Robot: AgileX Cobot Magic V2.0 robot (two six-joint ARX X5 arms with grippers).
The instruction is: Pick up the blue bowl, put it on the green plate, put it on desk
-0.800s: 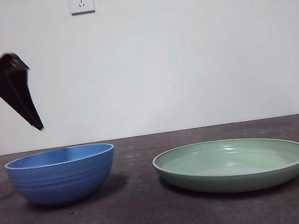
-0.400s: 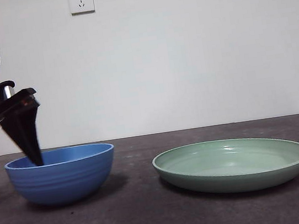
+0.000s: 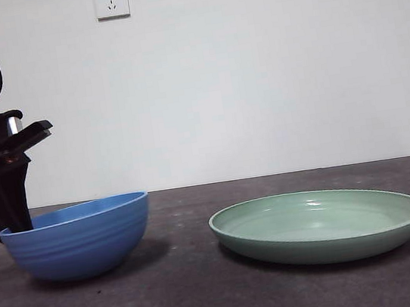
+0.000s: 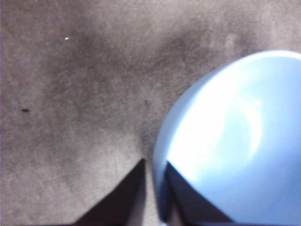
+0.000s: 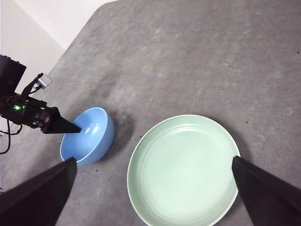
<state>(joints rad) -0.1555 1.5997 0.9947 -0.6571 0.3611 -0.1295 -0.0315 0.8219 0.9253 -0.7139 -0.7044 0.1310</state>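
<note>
The blue bowl (image 3: 80, 240) rests on the dark grey desk (image 3: 211, 305) at the left, tipped so that its right rim is higher. My left gripper (image 3: 12, 222) is shut on the bowl's left rim, one jaw inside and one outside; the left wrist view shows the rim pinched between the jaws of the left gripper (image 4: 154, 162), with the bowl (image 4: 235, 141) beside them. The green plate (image 3: 318, 225) lies to the right, apart from the bowl. My right gripper (image 5: 153, 160) hangs open high above the plate (image 5: 183, 169) and the bowl (image 5: 89, 136).
A white wall with a socket (image 3: 111, 0) stands behind the desk. In the right wrist view, the desk's far edge (image 5: 70, 42) runs beyond the bowl, and the left arm (image 5: 28, 110) reaches in from that side.
My left gripper came down over the bowl's left rim and shut on it. The bowl has shifted slightly left and tipped, its right rim now higher. The plate has not moved.
</note>
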